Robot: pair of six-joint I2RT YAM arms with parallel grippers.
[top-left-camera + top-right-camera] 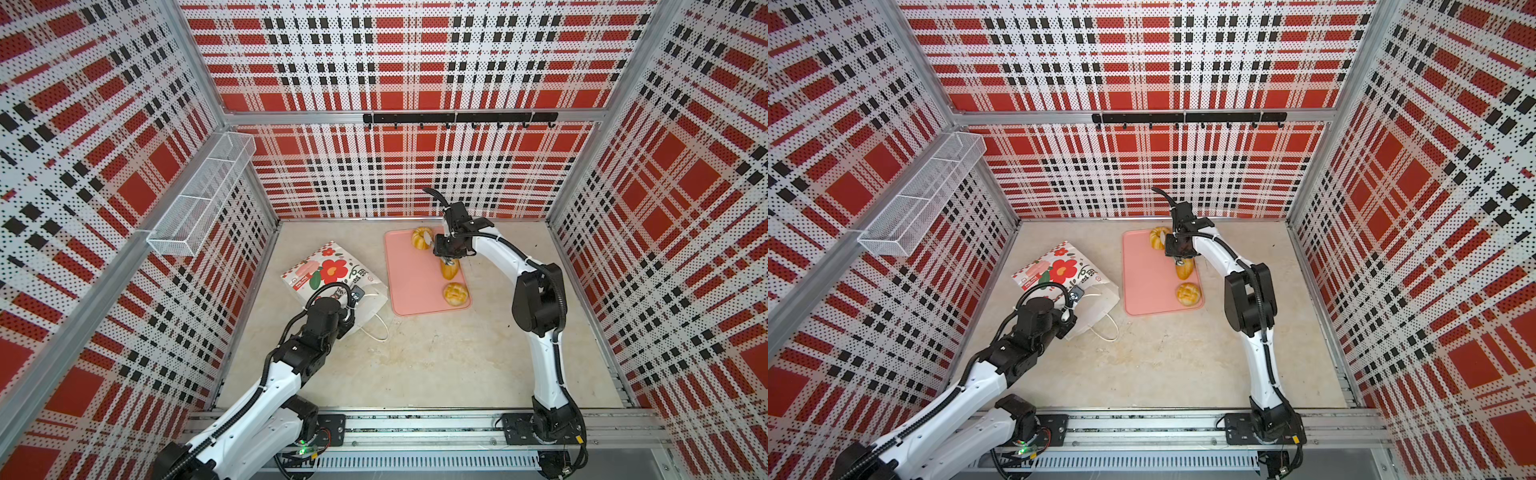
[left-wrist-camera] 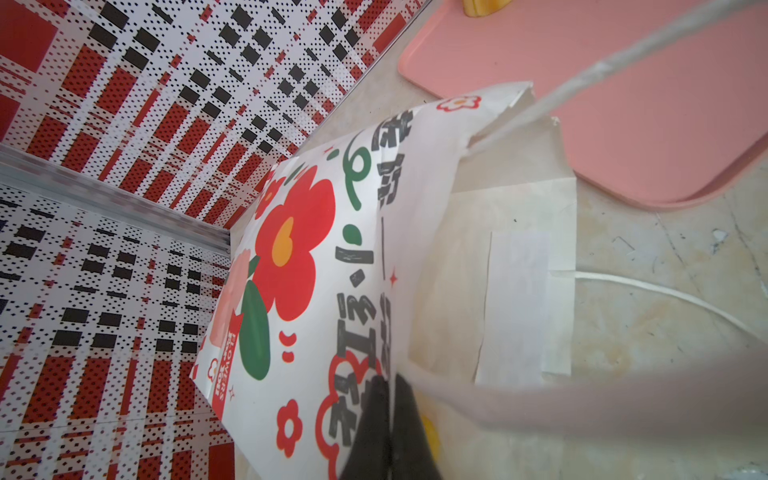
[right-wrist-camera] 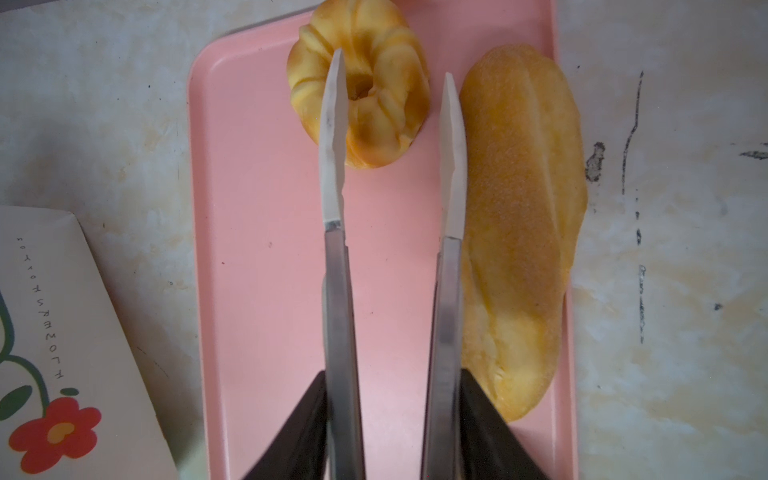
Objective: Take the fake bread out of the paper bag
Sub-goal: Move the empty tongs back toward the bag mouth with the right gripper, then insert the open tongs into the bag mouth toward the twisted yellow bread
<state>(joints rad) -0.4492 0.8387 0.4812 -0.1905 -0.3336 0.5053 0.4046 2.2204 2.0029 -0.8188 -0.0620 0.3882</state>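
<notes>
The right gripper (image 3: 394,66) hovers over the pink tray (image 3: 257,249), fingers spread, nothing between them; the long oval loaf (image 3: 519,228) lies just beside one finger, along the tray's right edge; a fluted ring (image 3: 386,124) sits at the tray's far edge; a round bun (image 1: 456,294) sits in its near right corner; the left gripper (image 2: 388,415) is pressed together on the rim of the paper bag (image 2: 332,249), which lies on its side near the table's (image 1: 436,365) left edge.

The paper bag (image 2: 395,270) carries big Chinese characters and small lettering, apparently "FLOWER", on a red strip.
</notes>
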